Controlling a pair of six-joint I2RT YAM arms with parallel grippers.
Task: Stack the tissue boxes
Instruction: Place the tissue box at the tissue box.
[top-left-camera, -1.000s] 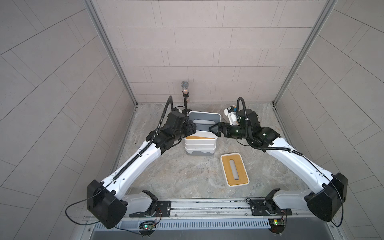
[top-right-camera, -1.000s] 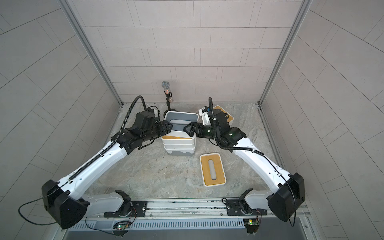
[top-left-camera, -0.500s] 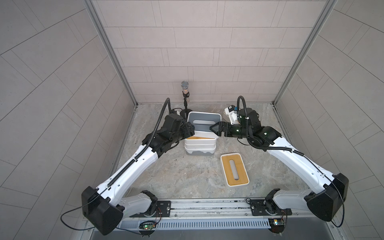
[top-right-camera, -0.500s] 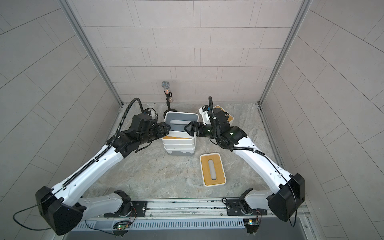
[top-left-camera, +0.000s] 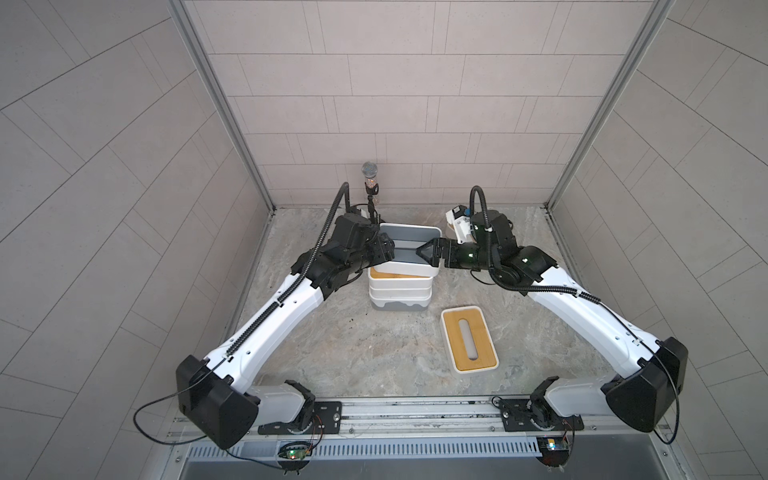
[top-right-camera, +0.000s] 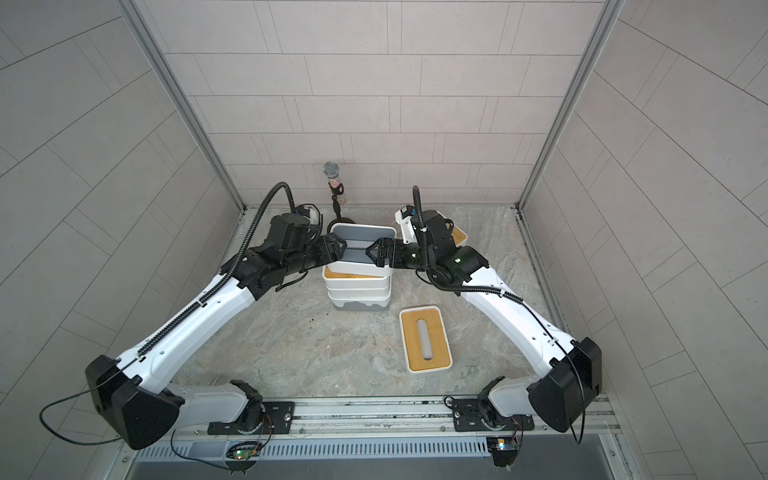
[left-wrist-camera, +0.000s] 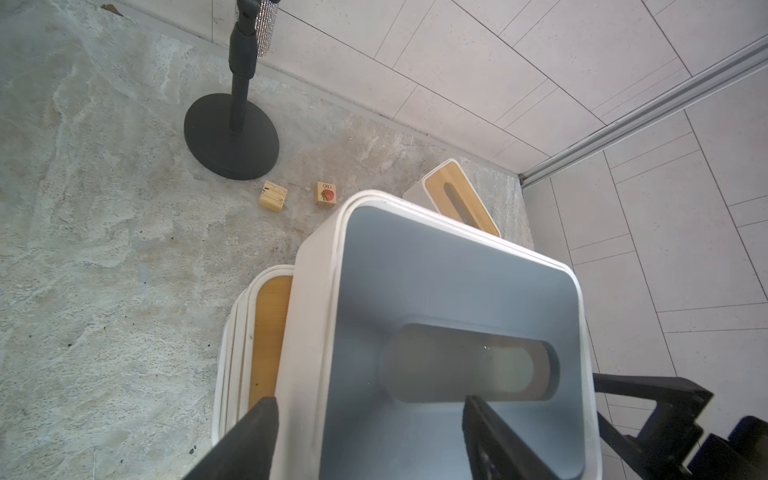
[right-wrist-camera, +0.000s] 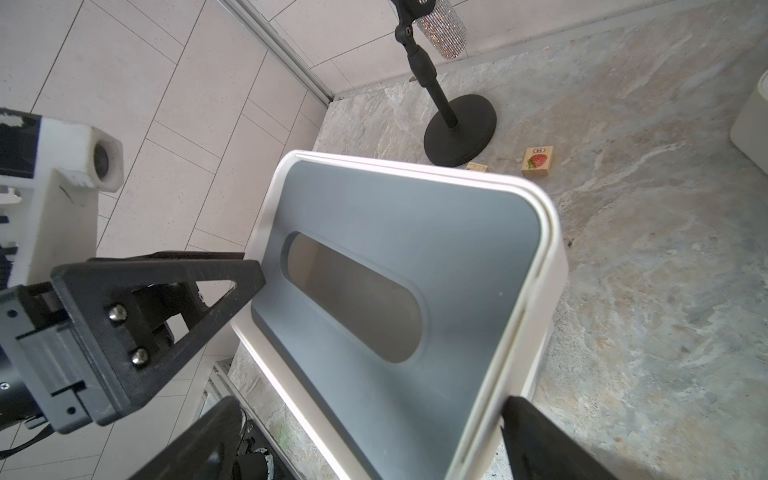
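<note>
Just in front of the microphone stand (top-left-camera: 370, 183), on the robot's side of it, a stack of tissue boxes (top-left-camera: 399, 291) stands on the counter (top-left-camera: 353, 365). It shows white tiers over a grey foot, and how many boxes it holds cannot be told.

Topmost is a grey-lidded box (top-left-camera: 409, 239). It sits offset toward the stand, so a strip of the bamboo lid beneath shows on the side away from the stand.

The left gripper (left-wrist-camera: 370, 401) is at the end of this box on the left arm's side. Its jaws are apart, one finger outside a long wall and the other over the lid, and they clamp nothing.

The right gripper (right-wrist-camera: 370, 400) is at the opposite end with its jaws spread wide across the box's width. One finger lies against the outer wall, but whether the pair presses the box cannot be told.

A bamboo-lidded box (top-left-camera: 469, 345) lies flat farther from the stand than the stack, toward the right arm and apart from the stack. A second bamboo box (left-wrist-camera: 457, 199) sits on the stand's right-arm side. Two wooden cubes (left-wrist-camera: 272, 195) lie just beside the stand's round base.
</note>
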